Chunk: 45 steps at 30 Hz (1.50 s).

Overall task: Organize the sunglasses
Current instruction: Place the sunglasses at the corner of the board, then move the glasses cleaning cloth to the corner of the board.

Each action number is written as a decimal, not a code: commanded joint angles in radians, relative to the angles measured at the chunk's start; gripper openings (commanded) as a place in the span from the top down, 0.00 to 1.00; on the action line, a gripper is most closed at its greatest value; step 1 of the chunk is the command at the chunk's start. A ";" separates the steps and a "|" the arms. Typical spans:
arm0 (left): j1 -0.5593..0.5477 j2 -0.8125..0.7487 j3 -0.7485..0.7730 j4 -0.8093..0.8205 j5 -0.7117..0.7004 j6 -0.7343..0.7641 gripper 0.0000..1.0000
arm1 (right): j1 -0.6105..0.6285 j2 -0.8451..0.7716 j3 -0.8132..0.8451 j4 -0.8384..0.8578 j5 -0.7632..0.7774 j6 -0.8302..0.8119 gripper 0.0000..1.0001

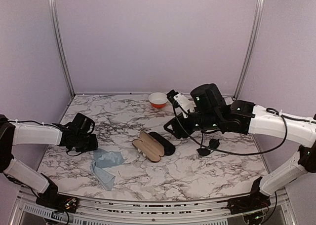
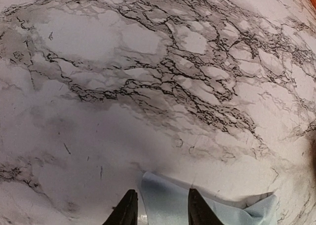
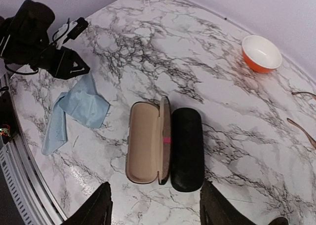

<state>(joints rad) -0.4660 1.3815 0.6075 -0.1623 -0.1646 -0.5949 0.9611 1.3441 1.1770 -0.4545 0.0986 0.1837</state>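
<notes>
Overhead, the small black sunglasses [image 1: 208, 146] lay on the table [image 1: 197, 178] at three o'clock from the black case [image 1: 163, 143], apart from it. The brown sunglasses [image 3: 302, 131] showed only thin arms, probably theirs, at the right wrist view's edge. The right gripper [image 3: 158, 212] hung released and empty. The left gripper [image 2: 162, 210] stood parted over the blue cloth [image 2: 232, 212].

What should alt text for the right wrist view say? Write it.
An open oblong tan case lies against a closed oblong black case on the marble table, ahead of the open right gripper. A light blue cloth lies to their left; an orange bowl with a white inside sits upper right.
</notes>
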 commanded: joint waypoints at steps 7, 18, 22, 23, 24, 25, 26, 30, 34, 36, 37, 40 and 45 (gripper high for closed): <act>0.020 -0.032 -0.008 0.048 -0.041 -0.033 0.65 | 0.224 0.500 0.307 0.135 -0.167 -0.131 0.51; 0.115 -0.299 -0.137 0.002 -0.089 -0.072 0.61 | 0.229 0.903 0.663 -0.012 -0.084 -0.128 0.57; 0.125 -0.350 -0.160 0.001 -0.092 -0.078 0.61 | 0.228 0.985 0.748 -0.075 -0.015 -0.117 0.57; 0.124 -0.356 -0.164 0.003 -0.091 -0.078 0.61 | 0.227 1.003 0.765 -0.091 -0.010 -0.116 0.57; 0.124 -0.360 -0.168 0.006 -0.091 -0.079 0.61 | 0.229 1.019 0.781 -0.103 -0.005 -0.113 0.57; 0.125 -0.363 -0.170 0.009 -0.091 -0.079 0.61 | 0.227 1.033 0.791 -0.114 -0.005 -0.111 0.57; 0.125 -0.362 -0.172 0.010 -0.089 -0.079 0.61 | 0.229 1.045 0.798 -0.120 -0.005 -0.108 0.57; 0.125 -0.360 -0.176 0.017 -0.080 -0.079 0.61 | 0.228 1.070 0.803 -0.131 -0.007 -0.101 0.58; 0.124 -0.361 -0.180 0.023 -0.075 -0.080 0.61 | 0.229 1.092 0.800 -0.143 -0.011 -0.091 0.61; 0.125 -0.364 -0.180 0.025 -0.072 -0.080 0.61 | 0.229 1.100 0.791 -0.146 -0.027 -0.082 0.65; 0.124 -0.365 -0.180 0.025 -0.072 -0.081 0.61 | 0.228 1.101 0.783 -0.142 -0.042 -0.078 0.68; 0.125 -0.368 -0.180 0.027 -0.067 -0.082 0.61 | 0.229 1.098 0.757 -0.128 -0.058 -0.069 0.78; 0.125 -0.369 -0.178 0.039 -0.037 -0.074 0.61 | 0.231 1.087 0.728 -0.097 -0.080 -0.066 0.92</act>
<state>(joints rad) -0.3458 1.0294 0.4397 -0.1387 -0.2287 -0.6701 1.1912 2.4077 1.9388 -0.5461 0.0463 0.1040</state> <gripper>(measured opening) 0.393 0.113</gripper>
